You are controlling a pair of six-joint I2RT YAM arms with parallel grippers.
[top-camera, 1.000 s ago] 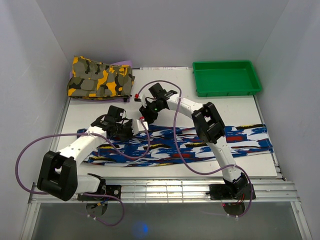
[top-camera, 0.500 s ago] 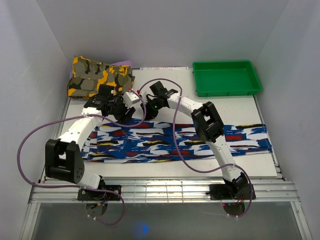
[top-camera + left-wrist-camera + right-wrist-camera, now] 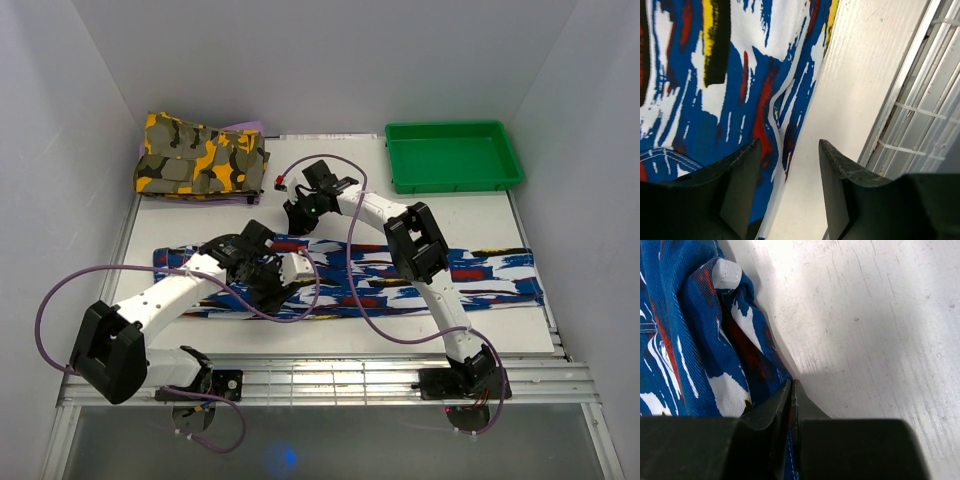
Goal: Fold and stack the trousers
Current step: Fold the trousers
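Note:
The trousers [image 3: 480, 275], royal blue with white, red, black and yellow streaks, lie lengthwise across the table. My left gripper [image 3: 278, 295] hovers open over their near edge. In the left wrist view [image 3: 790, 145] one finger is above the cloth [image 3: 715, 75] and the other above bare table, with nothing between them. My right gripper [image 3: 298, 222] is at the far edge of the trousers, left of the middle. In the right wrist view [image 3: 791, 382] it is shut on a thin fold of the blue cloth [image 3: 690, 340].
A folded yellow, olive and black camouflage garment [image 3: 200, 160] lies at the back left. A green tray [image 3: 455, 155] stands at the back right. The table's metal front rail [image 3: 920, 100] runs just beyond the trousers' near edge. Purple cables loop from both arms.
My left gripper opened, let go of the cloth and moved a short way to the trousers' near edge. My right gripper closed on the far edge. The trousers shifted slightly away.

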